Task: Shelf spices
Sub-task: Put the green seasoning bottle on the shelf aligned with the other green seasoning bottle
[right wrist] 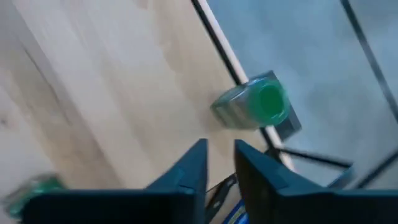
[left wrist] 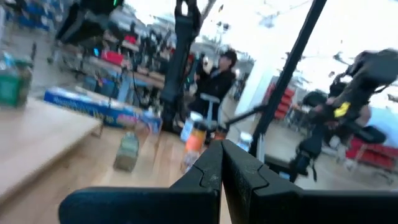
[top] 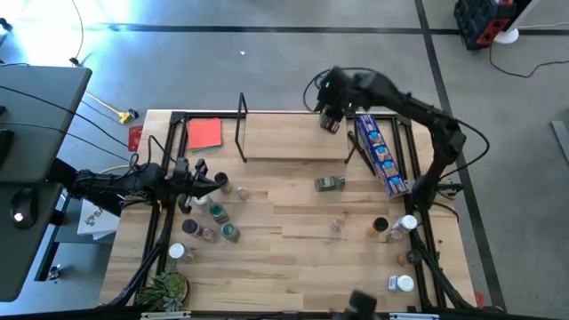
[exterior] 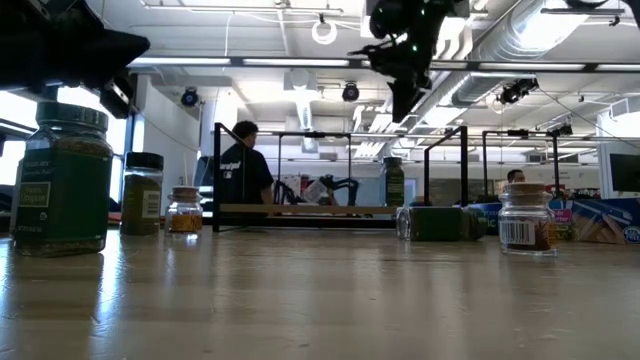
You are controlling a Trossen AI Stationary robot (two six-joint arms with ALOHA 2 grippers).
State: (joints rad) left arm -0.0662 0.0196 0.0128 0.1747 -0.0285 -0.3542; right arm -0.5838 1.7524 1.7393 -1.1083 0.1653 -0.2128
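**Right gripper above the shelf's far right end; one jar on the board**

The wooden table [top: 293,258] fills the high view, with the shelf [top: 293,142] along its far edge: a light board between thin black end frames. A red-orange card [top: 204,133] lies just left of the shelf's left frame, and a long blue snack package [top: 380,153] lies just beyond the shelf's right frame.

The right arm reaches in from the right side, and the right gripper [top: 331,122] hangs above the far right part of the shelf. In the right wrist view its fingers [right wrist: 196,163] stand a little apart with nothing between them, and a green-capped jar [right wrist: 255,107] stands below on the board's far edge, apart from the fingertips.

The left arm is held above the left side of the table, with the left gripper [left wrist: 221,163] closed, fingertips together and empty.

The other spices are off the shelf. A green jar lying on its side [top: 330,184] is just near of the shelf. A cluster of jars [top: 213,218] stands at the left, beside the left gripper. More jars [top: 398,227] stand near the right edge, with a white-capped one [top: 401,284] at the near right. A small clear jar [top: 337,224] stands near the table's middle.

A small plant [top: 164,289] sits at the near left corner.
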